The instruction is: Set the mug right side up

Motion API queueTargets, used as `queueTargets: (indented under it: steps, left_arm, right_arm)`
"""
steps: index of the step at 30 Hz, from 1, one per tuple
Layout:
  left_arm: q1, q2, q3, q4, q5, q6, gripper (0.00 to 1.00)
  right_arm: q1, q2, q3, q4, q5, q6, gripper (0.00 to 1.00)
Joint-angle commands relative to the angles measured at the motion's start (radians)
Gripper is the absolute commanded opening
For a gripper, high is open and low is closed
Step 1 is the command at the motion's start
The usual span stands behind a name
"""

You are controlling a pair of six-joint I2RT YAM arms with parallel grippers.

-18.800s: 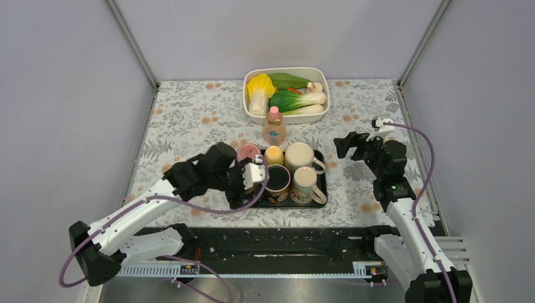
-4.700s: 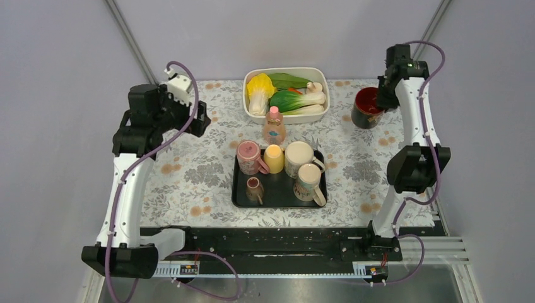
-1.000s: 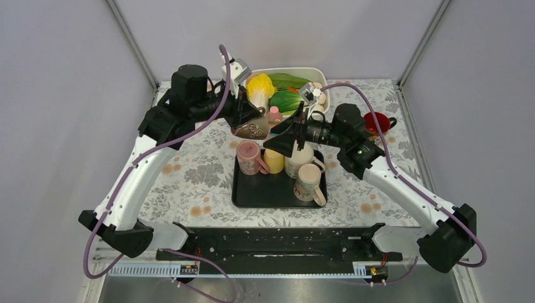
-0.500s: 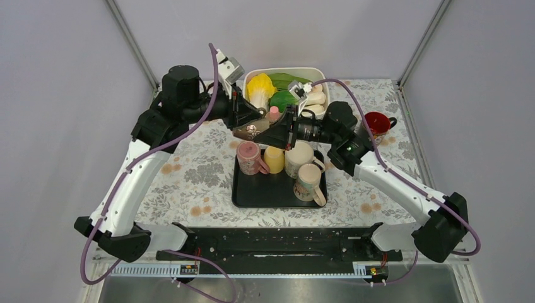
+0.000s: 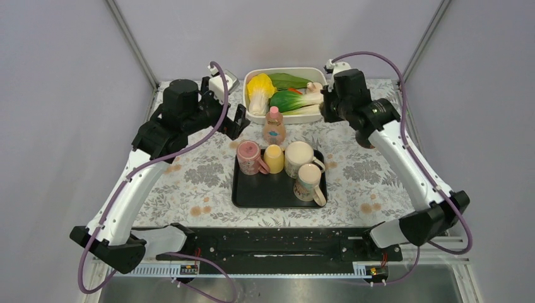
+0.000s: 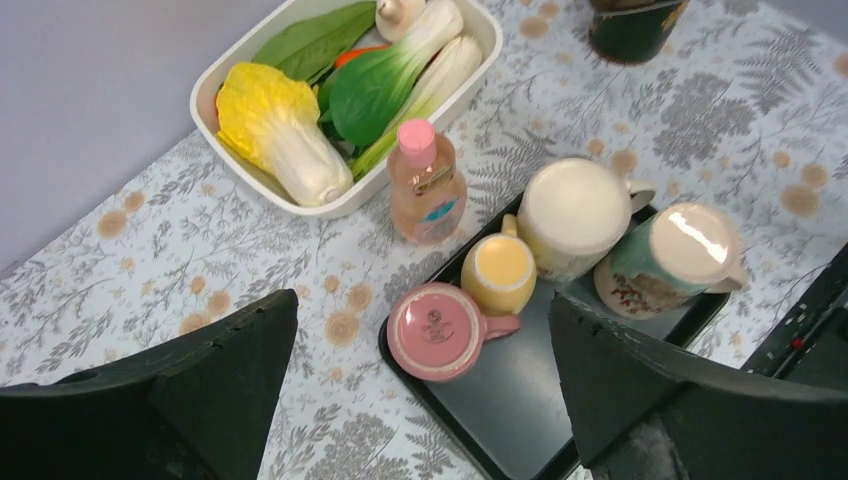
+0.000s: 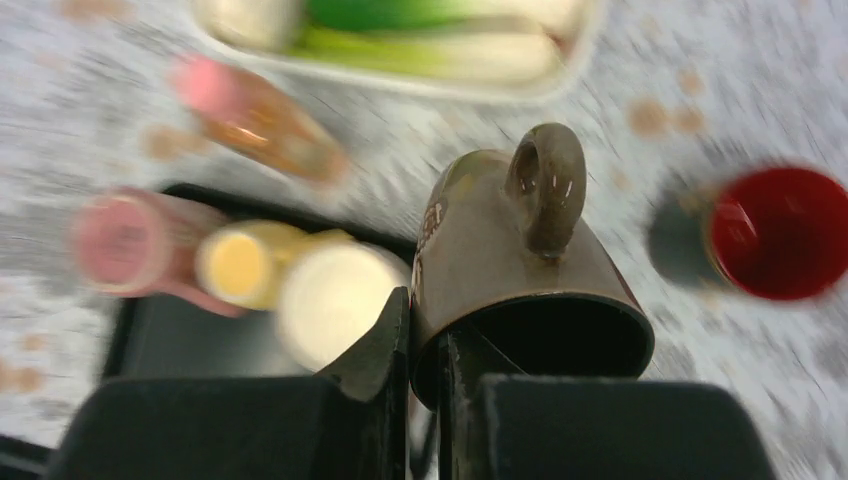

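Grey enclosure walls surrounded a floral worktop (image 5: 189, 170), above which the left arm (image 5: 135, 183) and right arm (image 5: 410, 164) were both raised towards the far side. A white tub (image 5: 287, 70) of vegetables stood at the back. Nearer, a black tray (image 5: 265, 196) carried a pink mug (image 5: 248, 156), yellow cup (image 5: 274, 158), cream mug (image 5: 299, 156) and patterned mug (image 5: 306, 183), all bases up. A pink-capped bottle (image 5: 274, 126) stood between tub and tray.

The brown mug (image 7: 510, 260) was off the worktop, in the air. The right jaws were clenched on its rim wall, one finger inside the mouth and one outside. Its long axis ran away from the wrist, mouth towards the camera, base towards the worktop and handle uppermost in that view. It was therefore judged close to right side up, though tilted. A red-lined cup (image 7: 775, 232) stood on the worktop to one side below it. The left jaws were spread wide and held nothing, well apart from the mug.

From overhead the right arm hid the mug and the red-lined cup. Everything behind the mug was blurred in the right wrist view.
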Motion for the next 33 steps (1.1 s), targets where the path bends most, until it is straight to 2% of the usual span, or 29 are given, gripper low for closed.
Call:
queueTargets:
  steps: [1, 5, 13, 21, 22, 25, 29, 33]
  left_arm:
    - [0.002, -0.020, -0.058, 0.031, -0.041, 0.094, 0.99]
    - [0.002, -0.005, -0.091, -0.002, 0.001, 0.141, 0.99]
    - [0.001, 0.003, -0.130, -0.010, 0.040, 0.159, 0.99]
    - [0.001, 0.006, -0.163, -0.004, 0.041, 0.157, 0.99]
    - [0.002, 0.006, -0.166, -0.002, 0.043, 0.156, 0.99]
    - [0.002, 0.007, -0.170, -0.001, 0.051, 0.150, 0.99]
    - [0.001, 0.010, -0.173, -0.001, 0.056, 0.147, 0.99]
    - [0.002, 0.002, -0.177, 0.000, 0.057, 0.149, 0.99]
  right_arm:
    - [-0.116, 0.094, -0.018, -0.317, 0.143, -0.069, 0.00]
    - [-0.202, 0.156, -0.116, -0.317, 0.096, -0.074, 0.00]
    - [-0.314, 0.298, -0.252, -0.184, 0.023, -0.093, 0.00]
    - [-0.341, 0.364, -0.311, -0.133, 0.056, -0.089, 0.01]
    - [-0.342, 0.365, -0.314, -0.130, 0.061, -0.086, 0.05]
    - [-0.342, 0.355, -0.322, -0.125, 0.069, -0.082, 0.29]
    - [-0.342, 0.318, -0.328, -0.132, 0.073, -0.080, 0.52]
    - [-0.339, 0.233, -0.313, -0.174, 0.069, -0.073, 0.70]
